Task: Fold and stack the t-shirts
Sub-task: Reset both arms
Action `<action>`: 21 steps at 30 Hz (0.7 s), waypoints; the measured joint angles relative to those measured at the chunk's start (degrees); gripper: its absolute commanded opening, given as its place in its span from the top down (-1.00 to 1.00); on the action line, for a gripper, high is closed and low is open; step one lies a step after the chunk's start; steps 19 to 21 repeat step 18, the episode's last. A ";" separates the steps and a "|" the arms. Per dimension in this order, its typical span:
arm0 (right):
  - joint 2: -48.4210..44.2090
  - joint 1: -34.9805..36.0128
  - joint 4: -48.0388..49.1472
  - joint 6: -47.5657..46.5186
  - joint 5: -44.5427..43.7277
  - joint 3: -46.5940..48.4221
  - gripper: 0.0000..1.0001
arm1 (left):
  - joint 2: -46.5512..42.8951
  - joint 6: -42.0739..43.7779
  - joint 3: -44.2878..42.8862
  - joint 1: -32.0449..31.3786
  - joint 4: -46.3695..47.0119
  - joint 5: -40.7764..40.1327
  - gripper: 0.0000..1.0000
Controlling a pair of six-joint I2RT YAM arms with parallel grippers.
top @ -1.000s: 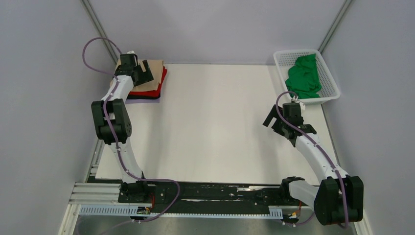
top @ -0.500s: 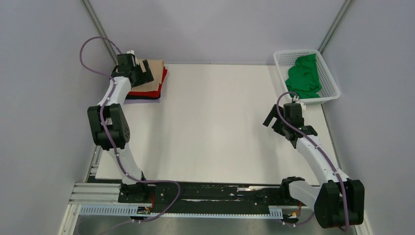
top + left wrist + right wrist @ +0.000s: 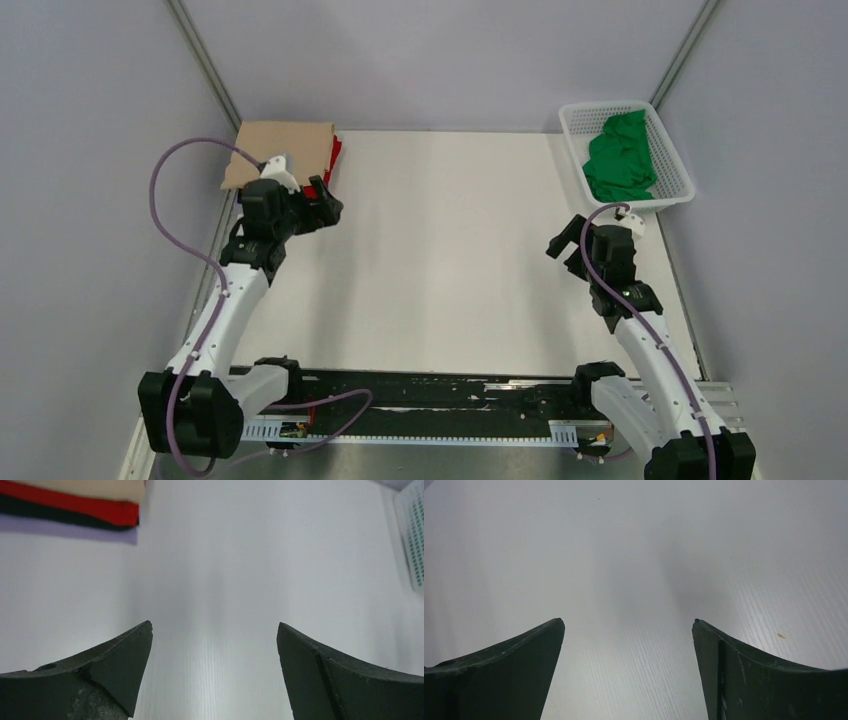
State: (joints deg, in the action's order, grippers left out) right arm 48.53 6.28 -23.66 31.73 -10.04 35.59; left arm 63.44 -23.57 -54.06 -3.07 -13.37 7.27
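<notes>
A stack of folded shirts (image 3: 285, 150), tan on top over red, black and lilac layers, lies at the table's far left corner; its edge shows in the left wrist view (image 3: 70, 505). A crumpled green t-shirt (image 3: 620, 158) lies in the white basket (image 3: 680, 170) at the far right. My left gripper (image 3: 328, 208) is open and empty, just in front of the stack, over bare table (image 3: 214, 630). My right gripper (image 3: 562, 248) is open and empty over the table's right side (image 3: 628, 625), in front of the basket.
The white table (image 3: 450, 250) lies between the arms. The basket's mesh wall shows at the right edge of the left wrist view (image 3: 412, 530). Grey walls close in the back and both sides. A black rail (image 3: 440, 395) runs along the near edge.
My left arm has pulled back off the stack toward the near side, uncovering the tan shirt. My right arm has risen a little.
</notes>
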 measured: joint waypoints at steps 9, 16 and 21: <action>-4.59 0.00 3.28 1.03 -1.51 -6.64 -1.00 | -8.68 -1.11 17.03 -3.65 -3.72 -3.10 -1.00; -5.92 0.00 4.46 1.57 -2.82 -9.68 -1.00 | -12.37 -0.79 18.08 -3.65 -2.19 -7.52 -1.00; -6.64 0.00 4.87 1.66 -3.43 -10.10 -1.00 | -12.81 -0.68 18.18 -3.65 -1.97 -8.39 -1.00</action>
